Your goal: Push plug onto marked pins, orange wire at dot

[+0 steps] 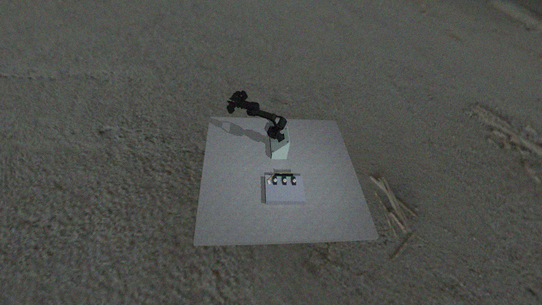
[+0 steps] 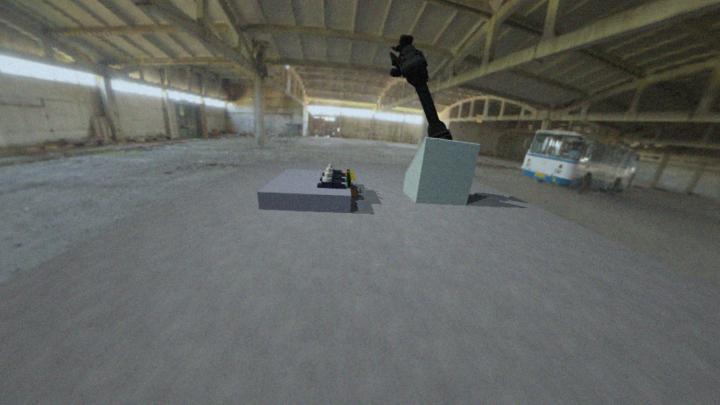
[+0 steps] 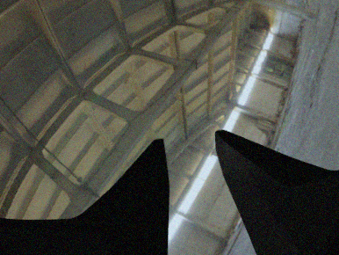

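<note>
My gripper [image 1: 228, 102] [image 2: 391, 51] [image 3: 190, 143] is raised high at the back left in the top view, well away from the holder. Its black fingers stand a modest gap apart with nothing between them. The grey holder block [image 1: 285, 195] [image 2: 304, 202] carries three black servos with white tops. An orange lead [image 1: 270, 177] runs at the holder's left end beside a small whitish piece [image 1: 268, 182], which may be the plug. Thin pins [image 2: 359, 191] stick out on the side facing the arm's base. Green and yellow marks show there, but the dot and plug holes are too small to tell.
The pale green wedge-shaped base [image 1: 279, 153] [image 2: 446, 173] carries the arm behind the holder in the top view. The grey table top [image 1: 235, 216] lies under both. The wrist view shows the hall's roof and wall, with no plug or holder.
</note>
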Robot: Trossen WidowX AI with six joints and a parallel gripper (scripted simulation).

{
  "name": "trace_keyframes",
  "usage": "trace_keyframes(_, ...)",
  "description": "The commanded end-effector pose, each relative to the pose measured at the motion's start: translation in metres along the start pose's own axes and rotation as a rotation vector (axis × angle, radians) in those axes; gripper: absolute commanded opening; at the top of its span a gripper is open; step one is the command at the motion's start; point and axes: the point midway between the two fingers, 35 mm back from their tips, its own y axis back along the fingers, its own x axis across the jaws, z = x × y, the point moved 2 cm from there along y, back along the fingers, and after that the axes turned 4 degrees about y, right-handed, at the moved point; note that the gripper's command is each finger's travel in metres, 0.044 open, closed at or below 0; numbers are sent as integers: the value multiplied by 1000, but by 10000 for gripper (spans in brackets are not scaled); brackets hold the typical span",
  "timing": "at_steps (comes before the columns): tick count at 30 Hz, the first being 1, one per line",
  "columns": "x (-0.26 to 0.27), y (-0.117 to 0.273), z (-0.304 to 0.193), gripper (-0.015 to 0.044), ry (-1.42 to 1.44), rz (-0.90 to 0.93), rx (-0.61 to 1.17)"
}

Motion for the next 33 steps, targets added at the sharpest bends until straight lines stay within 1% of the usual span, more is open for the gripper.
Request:
trace_keyframes(1, -10, 8, 20, 115, -23, -2, -62)
trace_keyframes(11, -38, 20, 48, 115, -62, -40, -149)
trace_keyframes(18, -60, 26, 55, 115, -62, -83, -167)
trace_keyframes(33, -116, 37, 47, 115, -127, -196, -166)
